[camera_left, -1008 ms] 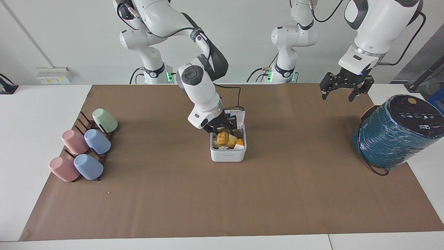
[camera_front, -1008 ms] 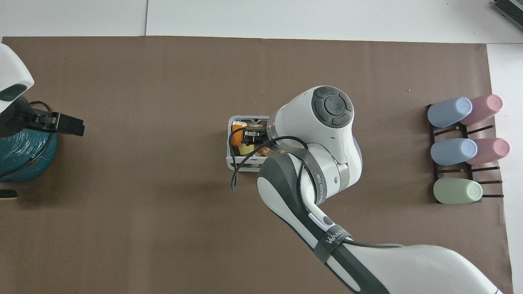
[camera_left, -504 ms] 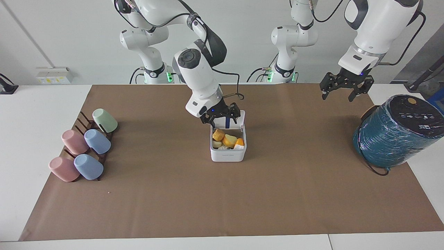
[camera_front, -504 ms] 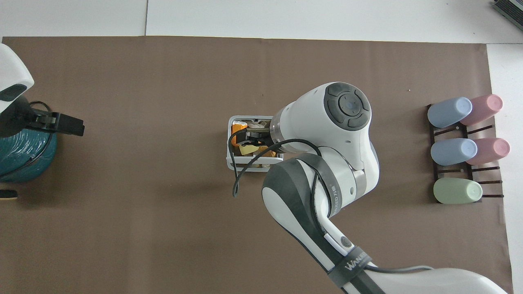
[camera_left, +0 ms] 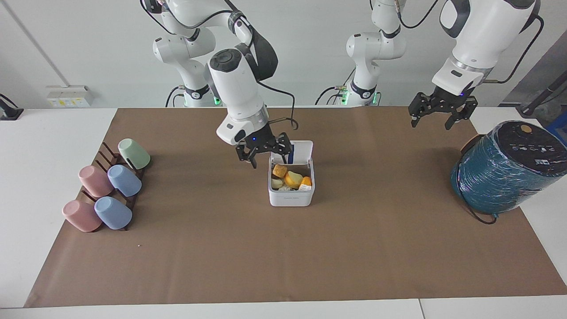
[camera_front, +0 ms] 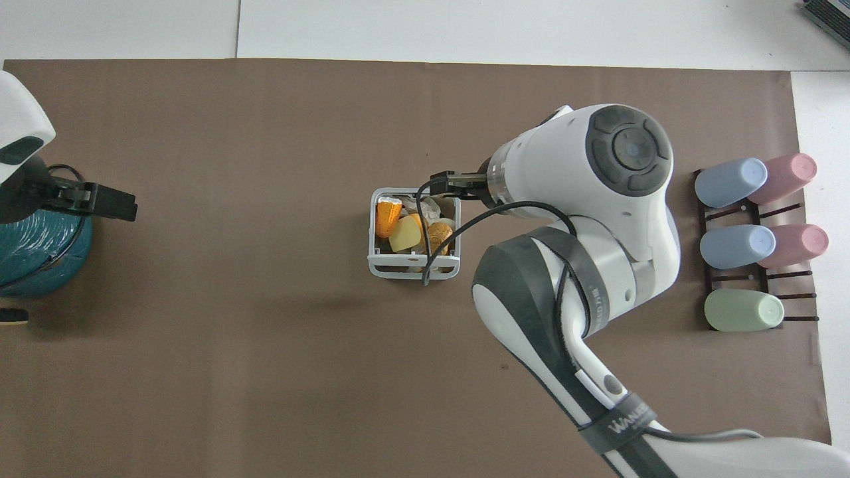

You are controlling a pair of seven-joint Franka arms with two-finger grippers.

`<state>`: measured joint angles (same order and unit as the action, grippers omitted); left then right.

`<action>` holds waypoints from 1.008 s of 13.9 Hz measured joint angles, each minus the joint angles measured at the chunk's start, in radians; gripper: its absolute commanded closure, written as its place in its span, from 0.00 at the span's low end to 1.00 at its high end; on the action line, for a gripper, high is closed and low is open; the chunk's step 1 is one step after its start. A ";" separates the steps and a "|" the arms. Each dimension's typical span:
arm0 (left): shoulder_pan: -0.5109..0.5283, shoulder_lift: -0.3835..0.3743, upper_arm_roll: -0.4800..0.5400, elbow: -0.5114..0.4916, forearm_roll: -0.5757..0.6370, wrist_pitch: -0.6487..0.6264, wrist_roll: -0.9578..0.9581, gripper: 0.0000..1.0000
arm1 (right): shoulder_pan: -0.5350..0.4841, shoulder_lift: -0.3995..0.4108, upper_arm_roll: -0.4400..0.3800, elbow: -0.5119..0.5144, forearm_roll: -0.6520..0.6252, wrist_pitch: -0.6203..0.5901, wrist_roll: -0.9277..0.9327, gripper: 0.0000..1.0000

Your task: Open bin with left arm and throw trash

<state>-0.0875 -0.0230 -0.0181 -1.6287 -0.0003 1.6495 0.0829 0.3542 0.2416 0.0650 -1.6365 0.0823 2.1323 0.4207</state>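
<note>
The white bin [camera_left: 291, 197] stands mid-mat with its lid [camera_left: 301, 150] open and upright on the side nearer to the robots. All the trash lies inside: a golden-brown nugget [camera_left: 279, 170], a pale yellow wedge [camera_left: 293, 179] and an orange-and-white chunk [camera_left: 306, 181]. The overhead view shows the bin's rim [camera_front: 372, 255], chunk [camera_front: 385, 216], wedge [camera_front: 404, 236] and nugget [camera_front: 440, 232]. My right gripper [camera_left: 265, 153] is open and empty, raised beside the bin toward the right arm's end; its tip also shows from overhead [camera_front: 450, 184]. My left gripper [camera_left: 437, 116] hangs open over the mat beside the teal cylinder and waits.
A big teal wrapped cylinder [camera_left: 505, 170] lies at the left arm's end of the table, also in the overhead view [camera_front: 36, 255]. A dark rack with several pastel cups [camera_left: 108, 190] sits at the right arm's end, also overhead [camera_front: 754, 242]. A black cable hangs from the right wrist over the bin.
My right gripper let go of the nugget in the bin, rose out of it and moved toward the right arm's end. The left arm has not moved.
</note>
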 measured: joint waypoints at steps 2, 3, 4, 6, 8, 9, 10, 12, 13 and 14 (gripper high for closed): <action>0.000 0.000 0.000 0.000 0.000 0.000 0.000 0.00 | -0.081 -0.032 -0.004 0.004 -0.066 -0.008 -0.066 0.00; 0.000 0.000 0.000 0.000 0.000 0.000 0.000 0.00 | -0.129 -0.048 -0.006 0.005 -0.084 -0.016 -0.108 0.00; 0.000 0.000 0.000 0.000 0.000 0.000 0.000 0.00 | -0.178 -0.063 -0.009 0.005 -0.096 -0.029 -0.146 0.00; 0.000 0.000 0.000 0.000 0.000 0.000 0.000 0.00 | -0.242 -0.080 -0.012 0.008 -0.118 -0.071 -0.171 0.00; 0.000 0.000 0.000 0.000 0.000 0.000 0.000 0.00 | -0.286 -0.095 -0.014 0.040 -0.127 -0.162 -0.173 0.00; 0.000 0.000 0.000 0.000 0.000 0.000 0.000 0.00 | -0.307 -0.102 -0.014 0.061 -0.128 -0.212 -0.173 0.00; 0.000 0.000 0.000 0.000 0.000 0.000 0.000 0.00 | -0.326 -0.109 -0.015 0.078 -0.129 -0.258 -0.173 0.00; 0.000 0.000 0.000 0.000 0.000 0.000 0.000 0.00 | -0.368 -0.132 -0.015 0.102 -0.129 -0.331 -0.178 0.00; 0.000 0.000 0.000 0.000 0.000 0.000 0.000 0.00 | -0.385 -0.148 -0.016 0.106 -0.129 -0.365 -0.197 0.00; 0.000 0.000 0.000 0.001 0.000 -0.002 0.000 0.00 | -0.400 -0.164 -0.017 0.109 -0.129 -0.402 -0.219 0.00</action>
<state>-0.0875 -0.0231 -0.0182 -1.6280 -0.0003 1.6473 0.0829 -0.0455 0.0778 0.0480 -1.5277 -0.0469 1.7307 0.2021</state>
